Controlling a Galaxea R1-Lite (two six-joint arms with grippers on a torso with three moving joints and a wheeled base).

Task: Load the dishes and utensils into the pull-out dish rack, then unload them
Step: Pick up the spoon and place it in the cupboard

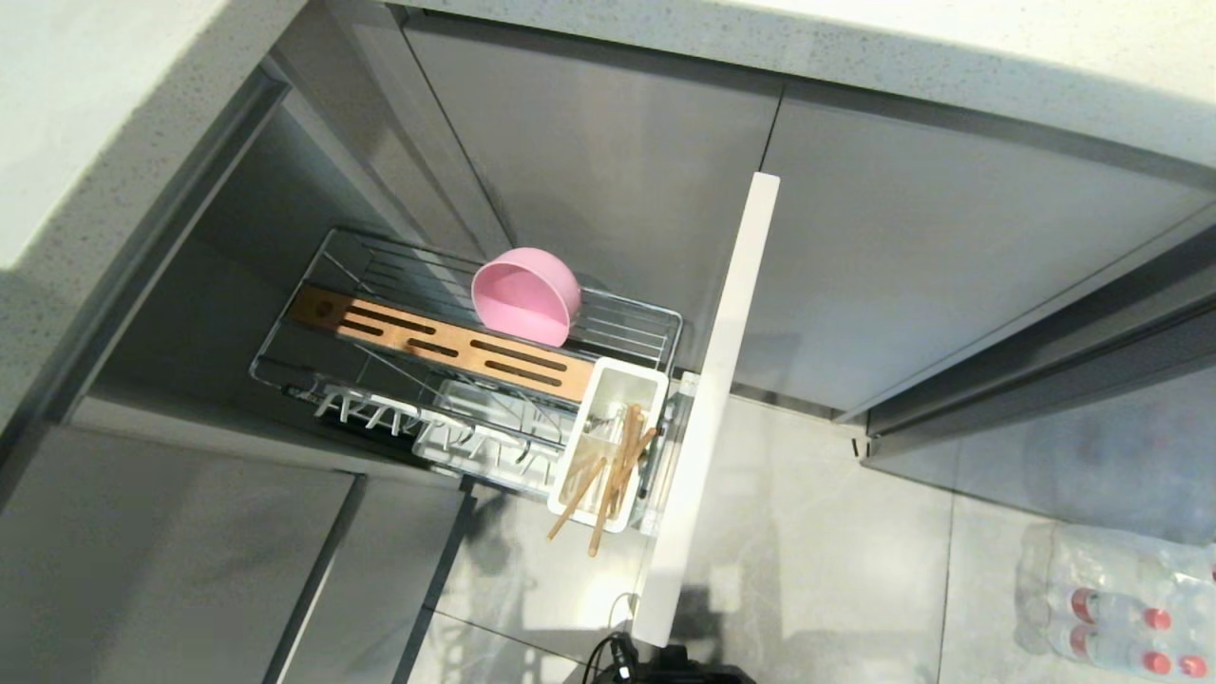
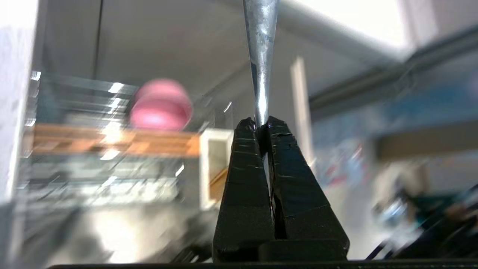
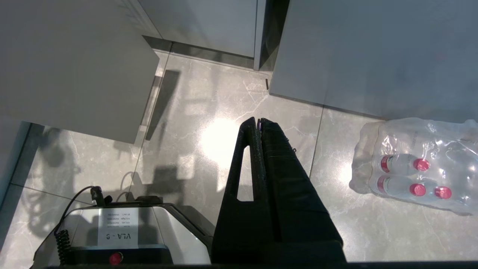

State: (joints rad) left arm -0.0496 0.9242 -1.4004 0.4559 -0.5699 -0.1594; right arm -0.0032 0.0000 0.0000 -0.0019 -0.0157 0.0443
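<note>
The pull-out dish rack (image 1: 608,328) is standing drawn out from the cabinet, its pale front panel (image 1: 717,399) facing right. A pink bowl (image 1: 525,294) is resting tilted on the wires beside the wooden strip (image 1: 446,344). Chopsticks (image 1: 608,480) are leaning in the white utensil cup (image 1: 608,446). The left gripper (image 2: 263,127) is clamping what looks like the spoon (image 2: 261,56) handle. The right gripper (image 3: 259,121) is hanging closed and empty over the floor.

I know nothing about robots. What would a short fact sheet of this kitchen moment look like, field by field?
rack: pull-out dish rack drawn out of the cabinet
bowl: pink bowl tipped on its side on the wires
utensil cup: white, holds chopsticks
left gripper: fingers shut on a spoon handle
right gripper: shut, empty, over the floor
floor: pack of water bottles
</note>
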